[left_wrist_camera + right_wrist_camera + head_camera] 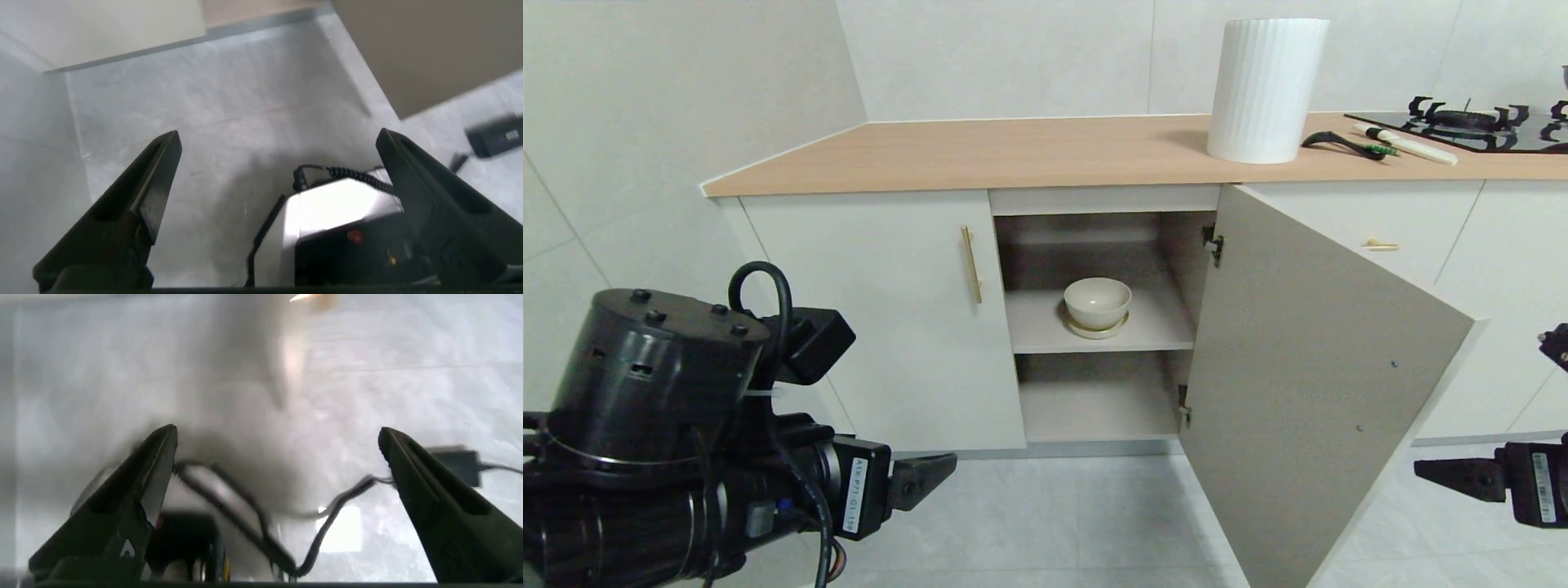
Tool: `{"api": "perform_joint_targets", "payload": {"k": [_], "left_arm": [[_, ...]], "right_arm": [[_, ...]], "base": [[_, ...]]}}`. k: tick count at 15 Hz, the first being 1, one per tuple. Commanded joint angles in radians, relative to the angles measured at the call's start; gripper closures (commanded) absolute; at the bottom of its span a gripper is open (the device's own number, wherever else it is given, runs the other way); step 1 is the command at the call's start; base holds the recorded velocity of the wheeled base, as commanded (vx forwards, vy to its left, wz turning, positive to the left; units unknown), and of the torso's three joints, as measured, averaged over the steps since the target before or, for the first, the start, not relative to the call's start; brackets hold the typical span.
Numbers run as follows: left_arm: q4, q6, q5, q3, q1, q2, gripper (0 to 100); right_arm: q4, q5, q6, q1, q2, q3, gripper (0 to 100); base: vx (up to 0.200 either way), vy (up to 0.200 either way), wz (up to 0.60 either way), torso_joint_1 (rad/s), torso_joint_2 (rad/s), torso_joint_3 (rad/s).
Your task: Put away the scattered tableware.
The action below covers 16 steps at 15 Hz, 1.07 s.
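A cream bowl [1098, 300] sits on a small plate [1094, 331] on the upper shelf of the open cabinet [1094, 245]. On the wooden counter [980, 155] lie a black spoon [1339, 144] and a white-handled utensil [1414, 148], beside a tall white ribbed container [1264, 90]. My left gripper [927, 478] [278, 143] hangs low at the left over the floor, open and holding nothing. My right gripper [1445, 472] [278, 434] is low at the right, beyond the door's edge, also open with nothing between its fingers.
The cabinet door [1307, 367] stands swung out toward me between the two grippers. The left door [890, 327] with its brass handle is closed. A black gas hob [1470, 124] occupies the counter's far right. A small black box [494, 135] with a cable lies on the tiled floor.
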Motion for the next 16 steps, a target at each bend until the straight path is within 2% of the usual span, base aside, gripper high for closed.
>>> {"api": "perform_joint_targets", "payload": {"k": [1, 4, 9, 13, 16], "left_arm": [[0.000, 0.000, 0.000, 0.000, 0.000, 0.000, 0], [0.000, 0.000, 0.000, 0.000, 0.000, 0.000, 0], [0.000, 0.000, 0.000, 0.000, 0.000, -0.002, 0], [0.000, 0.000, 0.000, -0.002, 0.000, -0.005, 0], [0.000, 0.000, 0.000, -0.002, 0.006, -0.005, 0]], "right_arm": [[-0.021, 0.006, -0.029, -0.106, 0.009, -0.025, 0], [-0.075, 0.006, -0.048, -0.222, 0.038, -0.039, 0], [-0.203, 0.006, -0.040, -0.317, 0.146, -0.033, 0], [-0.317, 0.007, 0.034, -0.320, 0.224, -0.024, 0], [-0.328, 0.007, 0.070, -0.305, 0.259, -0.024, 0]], "base": [[0.000, 0.000, 0.00, 0.000, 0.00, 0.000], [0.000, 0.000, 0.00, 0.000, 0.00, 0.000], [0.000, 0.000, 0.00, 0.000, 0.00, 0.000], [0.000, 0.000, 0.00, 0.000, 0.00, 0.000], [0.000, 0.000, 0.00, 0.000, 0.00, 0.000]]}}
